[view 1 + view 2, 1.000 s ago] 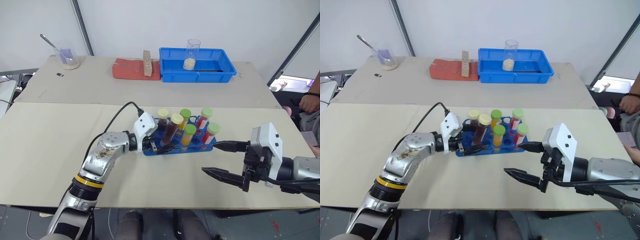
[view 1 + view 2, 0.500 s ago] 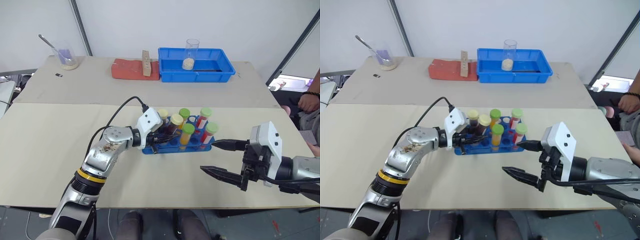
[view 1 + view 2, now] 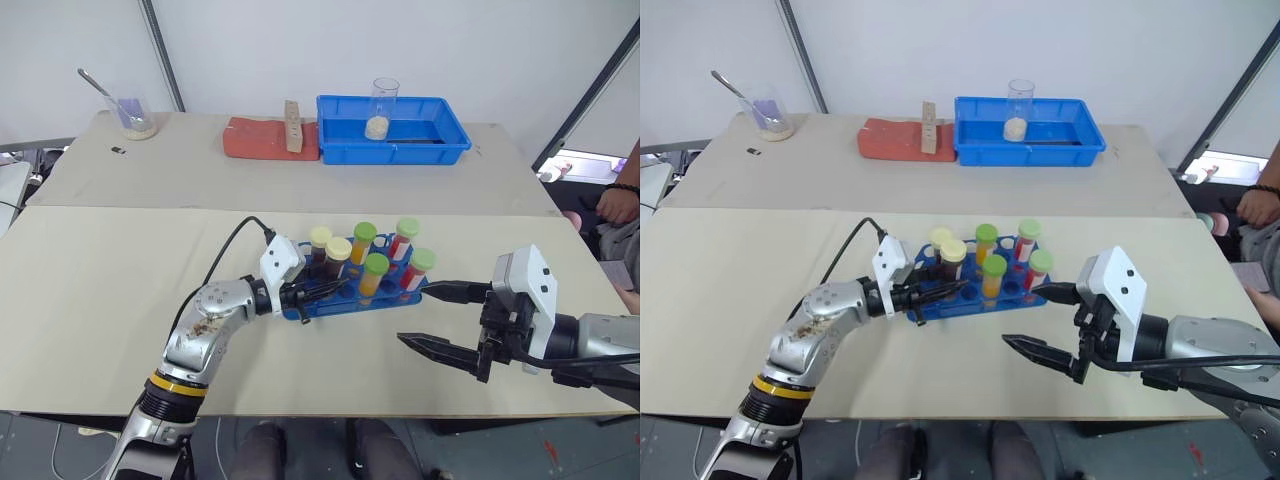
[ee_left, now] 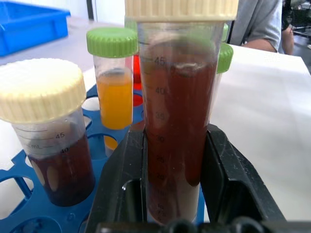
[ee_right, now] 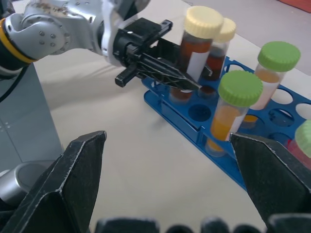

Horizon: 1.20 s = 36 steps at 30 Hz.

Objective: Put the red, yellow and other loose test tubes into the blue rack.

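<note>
Left gripper (image 3: 322,291) clamped on dark red-brown cream-capped tube (image 4: 176,121), upright in blue rack (image 3: 395,296) on table (image 3: 90,290). 5 more tubes stood alongside. Right gripper (image 3: 432,317) spread wide, empty, just beside rack.

Even, bright light is falling from above, casting soft shadows; the pincer's near fingers (image 5: 73,179) are blurring.
</note>
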Each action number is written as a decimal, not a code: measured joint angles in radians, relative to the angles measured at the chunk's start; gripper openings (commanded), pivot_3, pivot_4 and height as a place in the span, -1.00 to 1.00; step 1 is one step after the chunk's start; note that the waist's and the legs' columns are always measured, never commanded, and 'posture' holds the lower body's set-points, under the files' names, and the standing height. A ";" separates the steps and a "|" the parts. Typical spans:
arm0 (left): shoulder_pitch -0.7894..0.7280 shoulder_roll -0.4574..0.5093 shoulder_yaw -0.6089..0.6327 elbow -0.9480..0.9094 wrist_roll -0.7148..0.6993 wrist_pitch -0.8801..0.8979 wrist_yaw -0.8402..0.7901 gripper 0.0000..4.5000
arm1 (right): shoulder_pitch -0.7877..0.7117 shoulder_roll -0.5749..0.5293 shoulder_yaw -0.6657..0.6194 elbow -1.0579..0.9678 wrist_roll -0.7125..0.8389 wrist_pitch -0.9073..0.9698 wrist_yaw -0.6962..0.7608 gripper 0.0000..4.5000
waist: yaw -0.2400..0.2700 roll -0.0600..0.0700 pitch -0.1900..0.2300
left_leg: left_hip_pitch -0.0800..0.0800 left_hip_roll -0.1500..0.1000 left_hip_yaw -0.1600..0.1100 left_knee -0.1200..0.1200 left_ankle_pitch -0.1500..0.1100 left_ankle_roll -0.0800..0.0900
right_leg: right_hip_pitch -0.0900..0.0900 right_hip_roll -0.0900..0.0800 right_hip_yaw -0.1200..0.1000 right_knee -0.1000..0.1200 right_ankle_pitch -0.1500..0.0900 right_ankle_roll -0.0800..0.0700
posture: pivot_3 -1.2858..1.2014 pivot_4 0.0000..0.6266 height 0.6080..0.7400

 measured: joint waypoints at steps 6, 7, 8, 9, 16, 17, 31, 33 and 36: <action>0.014 0.005 -0.006 0.025 0.015 -0.078 -0.017 -0.10 | 0.002 0.000 0.000 0.000 -0.002 0.000 0.002 1.00 | -0.001 0.000 0.000 | 0.000 0.000 0.000 0.000 0.000 0.000 | 0.000 0.000 0.000 0.000 0.000 0.000 | 0.03 -0.52 1.00; 0.014 0.008 -0.006 0.031 0.016 -0.084 -0.019 0.08 | 0.002 0.000 0.000 0.000 -0.002 0.000 0.002 1.00 | -0.001 0.000 0.000 | 0.000 0.000 0.000 0.000 0.000 0.000 | 0.000 0.000 0.000 0.000 0.000 0.000 | 0.03 -0.52 1.00; 0.014 0.012 -0.006 0.035 0.016 -0.087 -0.023 0.26 | 0.002 0.000 0.000 0.000 -0.001 0.000 0.003 1.00 | -0.001 0.000 0.000 | 0.000 0.000 0.000 0.000 0.000 0.000 | 0.000 0.000 0.000 0.000 0.000 0.000 | 0.03 -0.52 1.00; 0.014 0.018 -0.005 0.040 0.016 -0.090 -0.030 0.50 | 0.002 0.000 0.000 0.000 -0.001 0.000 0.004 1.00 | -0.001 0.000 0.000 | 0.000 0.000 0.000 0.000 0.000 0.000 | 0.000 0.000 0.000 0.000 0.000 0.000 | 0.03 -0.52 1.00; 0.042 0.089 0.004 -0.019 -0.015 -0.066 -0.081 0.98 | 0.004 -0.002 0.000 0.003 -0.029 -0.006 0.049 1.00 | -0.002 0.000 0.000 | 0.000 0.000 0.000 0.000 0.000 0.000 | 0.000 0.000 0.000 0.000 0.000 0.000 | 0.03 -0.52 1.00; 0.053 0.108 0.012 -0.037 -0.024 -0.055 -0.089 0.98 | 0.006 -0.005 0.000 0.004 -0.039 -0.008 0.062 1.00 | -0.003 0.000 0.000 | 0.000 0.001 0.000 0.000 0.000 0.000 | 0.000 0.000 0.000 0.000 0.000 0.000 | 0.03 -0.52 1.00; 0.289 0.566 0.308 -0.273 -0.060 0.097 -0.164 0.98 | 0.066 -0.132 -0.068 0.260 -0.374 -0.339 0.535 1.00 | 0.001 0.001 0.000 | 0.002 0.002 0.003 -0.002 0.000 0.000 | -0.003 -0.002 -0.001 -0.001 -0.001 -0.001 | 0.03 -0.52 1.00; 0.309 0.581 0.351 -0.266 -0.048 0.095 -0.156 0.98 | 0.045 -0.161 -0.076 0.337 -0.400 -0.377 0.606 1.00 | 0.004 0.001 0.001 | 0.001 0.003 0.004 -0.002 0.000 -0.001 | -0.004 -0.003 -0.001 -0.001 -0.001 -0.001 | 0.03 -0.52 1.00; 0.314 0.589 0.400 -0.260 -0.042 0.095 -0.142 0.98 | -0.001 -0.190 -0.077 0.432 -0.441 -0.420 0.663 1.00 | 0.003 0.001 0.001 | 0.001 0.004 0.006 -0.002 0.000 -0.001 | -0.005 -0.004 -0.001 -0.001 -0.001 -0.001 | 0.03 -0.52 1.00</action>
